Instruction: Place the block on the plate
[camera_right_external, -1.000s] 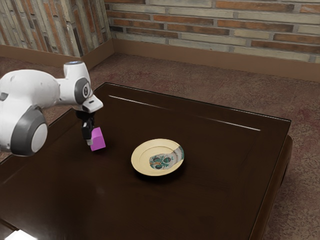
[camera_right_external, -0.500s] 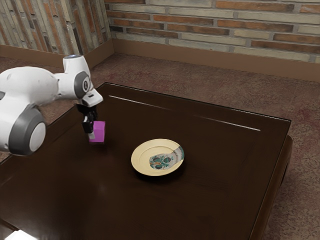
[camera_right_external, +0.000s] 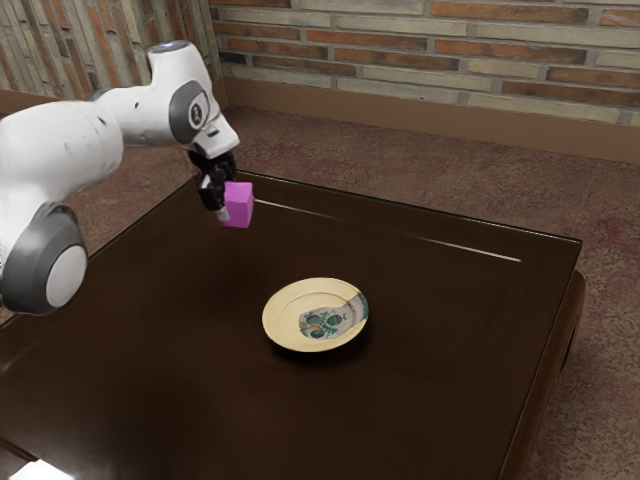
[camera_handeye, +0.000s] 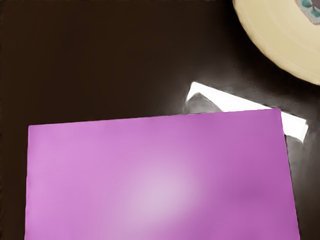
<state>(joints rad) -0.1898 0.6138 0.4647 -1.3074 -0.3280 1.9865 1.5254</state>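
Observation:
My gripper (camera_right_external: 229, 213) is raised above the table in the exterior view, shut on the magenta block (camera_right_external: 239, 204), which hangs clear of the tabletop. Large and close under the hand, the block (camera_handeye: 160, 180) appears in the wrist view. A cream plate (camera_right_external: 285, 312) with a teal skull-like pattern lies on the table, lower than the block and toward the exterior view's right. Part of the plate's rim (camera_handeye: 270, 45) is visible in the wrist view, apart from the block.
The dark brown table (camera_right_external: 420, 400) has a glossy top with light streaks near its far edge. A bright white patch (camera_right_external: 40, 470) lies at the exterior view's lower left corner. Brick walls (camera_right_external: 450, 60) stand beyond the table.
My gripper has risen with the block in it and moved toward the exterior view's right and the table's far edge. The plate has stayed where it was.

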